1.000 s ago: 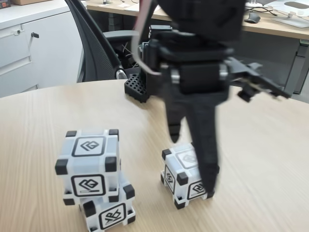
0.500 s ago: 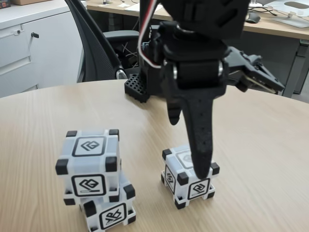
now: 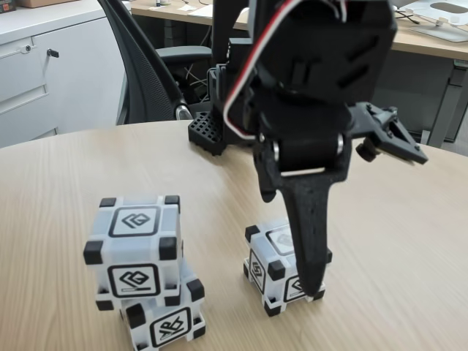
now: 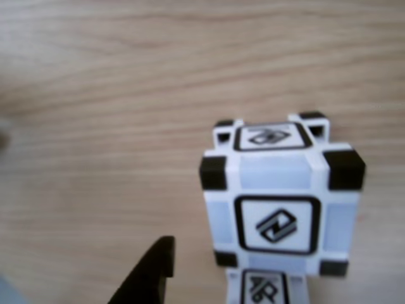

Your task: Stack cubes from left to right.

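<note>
Two cubes stand stacked at the left in the fixed view: the upper cube [image 3: 133, 245] rests skewed on the lower cube [image 3: 165, 319]. A third cube [image 3: 279, 267] sits alone on the wooden table [image 3: 395, 241] to the right. My black gripper [image 3: 290, 243] hangs open over this lone cube. Its long finger [image 3: 307, 241] reaches down past the cube's front right corner, and its short finger [image 3: 267, 191] is behind and above. In the other view the lone cube [image 4: 281, 202] is seen from above, with one fingertip [image 4: 155, 272] apart from it on the left.
The arm's black base [image 3: 206, 135] stands at the back of the table, and a black office chair [image 3: 146, 66] is behind it. A white cabinet [image 3: 44, 66] is at the far left, with a desk [image 3: 424, 36] beyond. The table's curved edge runs along the back.
The gripper tilted and its long finger lifted a little, then came down again at the lone cube's front right corner. The three cubes have not moved.
</note>
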Robot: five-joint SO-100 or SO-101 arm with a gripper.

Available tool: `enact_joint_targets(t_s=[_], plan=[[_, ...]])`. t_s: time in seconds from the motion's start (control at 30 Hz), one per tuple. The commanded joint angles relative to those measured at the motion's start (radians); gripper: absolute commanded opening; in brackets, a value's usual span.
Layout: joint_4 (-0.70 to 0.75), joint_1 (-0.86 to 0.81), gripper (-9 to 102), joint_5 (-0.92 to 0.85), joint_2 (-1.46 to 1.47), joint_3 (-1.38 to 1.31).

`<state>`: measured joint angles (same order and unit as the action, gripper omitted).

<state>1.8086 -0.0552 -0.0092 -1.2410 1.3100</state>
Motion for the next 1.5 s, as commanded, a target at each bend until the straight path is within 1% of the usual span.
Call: enact_joint_targets(t_s=[0.0, 0.63, 1.0, 1.47], plan=[[-0.003, -0.005, 46, 0.0, 0.035, -0.008], [-0.006, -0.005, 44, -0.058, 0.132, -0.031], [0.002, -0.005, 42, -0.063, 0.199, -0.242], [-0.006, -0.005, 41, -0.044, 0.216, -0.229]])
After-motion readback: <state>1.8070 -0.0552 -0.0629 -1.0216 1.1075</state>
